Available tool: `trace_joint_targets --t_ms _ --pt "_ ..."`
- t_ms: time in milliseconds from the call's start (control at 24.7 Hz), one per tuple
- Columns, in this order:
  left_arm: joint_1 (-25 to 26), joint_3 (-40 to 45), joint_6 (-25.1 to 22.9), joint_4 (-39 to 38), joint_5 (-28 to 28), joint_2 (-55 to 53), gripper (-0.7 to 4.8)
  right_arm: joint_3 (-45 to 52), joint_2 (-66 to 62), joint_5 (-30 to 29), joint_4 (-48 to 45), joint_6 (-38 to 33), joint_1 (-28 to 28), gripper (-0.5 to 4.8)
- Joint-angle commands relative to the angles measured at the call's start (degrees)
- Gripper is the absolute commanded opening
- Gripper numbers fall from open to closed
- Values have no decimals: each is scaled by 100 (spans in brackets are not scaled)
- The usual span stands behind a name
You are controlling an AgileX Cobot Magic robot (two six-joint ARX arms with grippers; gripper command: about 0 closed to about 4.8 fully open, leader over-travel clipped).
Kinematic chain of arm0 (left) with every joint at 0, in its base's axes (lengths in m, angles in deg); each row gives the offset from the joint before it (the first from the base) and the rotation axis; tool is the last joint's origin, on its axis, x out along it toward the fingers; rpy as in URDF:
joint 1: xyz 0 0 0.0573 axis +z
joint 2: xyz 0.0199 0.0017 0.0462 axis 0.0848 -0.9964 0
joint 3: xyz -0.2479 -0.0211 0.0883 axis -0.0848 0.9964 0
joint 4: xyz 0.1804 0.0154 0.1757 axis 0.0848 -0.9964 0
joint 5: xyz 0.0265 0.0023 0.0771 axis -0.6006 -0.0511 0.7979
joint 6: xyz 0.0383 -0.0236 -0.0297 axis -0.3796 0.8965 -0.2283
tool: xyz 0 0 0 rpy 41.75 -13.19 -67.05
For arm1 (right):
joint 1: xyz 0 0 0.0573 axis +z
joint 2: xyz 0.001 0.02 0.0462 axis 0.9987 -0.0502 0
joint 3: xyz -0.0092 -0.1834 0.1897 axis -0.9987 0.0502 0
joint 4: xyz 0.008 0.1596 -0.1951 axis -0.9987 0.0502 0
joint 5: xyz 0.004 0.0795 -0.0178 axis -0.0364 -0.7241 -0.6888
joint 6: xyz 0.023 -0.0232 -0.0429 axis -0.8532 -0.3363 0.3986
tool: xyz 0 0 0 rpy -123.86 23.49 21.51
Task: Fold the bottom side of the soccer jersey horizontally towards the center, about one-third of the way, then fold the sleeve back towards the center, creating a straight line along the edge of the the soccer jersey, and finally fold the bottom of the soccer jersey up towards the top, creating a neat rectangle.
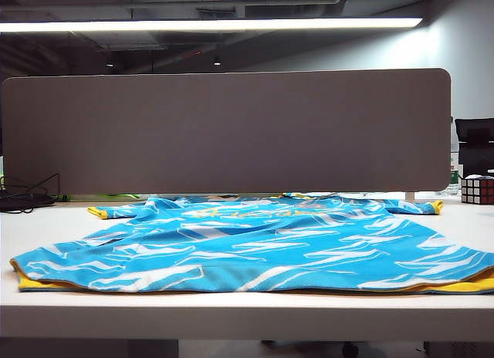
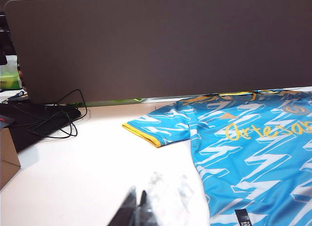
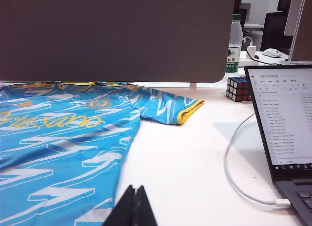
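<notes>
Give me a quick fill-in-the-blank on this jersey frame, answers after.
1. The soccer jersey lies spread flat on the white ____.
2. Beside the laptop stands a Rubik's ____.
3. The left end effector and right end effector are both ____, holding nothing.
4. The jersey's sleeve cuffs are trimmed in ____.

Answers: table; cube; shut; yellow

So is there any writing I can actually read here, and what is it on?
"Artesano", yellow script across the chest of the soccer jersey.
Small dark tag near the jersey's hem: too small to read.
Water bottle label: blurred.
Laptop screen text: too small to read.
</notes>
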Motion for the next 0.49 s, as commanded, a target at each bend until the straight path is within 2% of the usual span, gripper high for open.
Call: trace_joint_targets --t_ms 40,404,445,485 --pt "9 -9 17 42 17 -11 -5 35 13 -9 -122 2 0 -1" --pt "9 -9 31 50 -70 -11 -5 35 13 -11 -87 -4 0 -1" --pt "9 -9 114 37 -72 -11 -6 35 13 -17 -90 -46 0 -1" --pt "9 -9 457 35 -70 -11 -6 35 13 -107 -92 -295 0 -1"
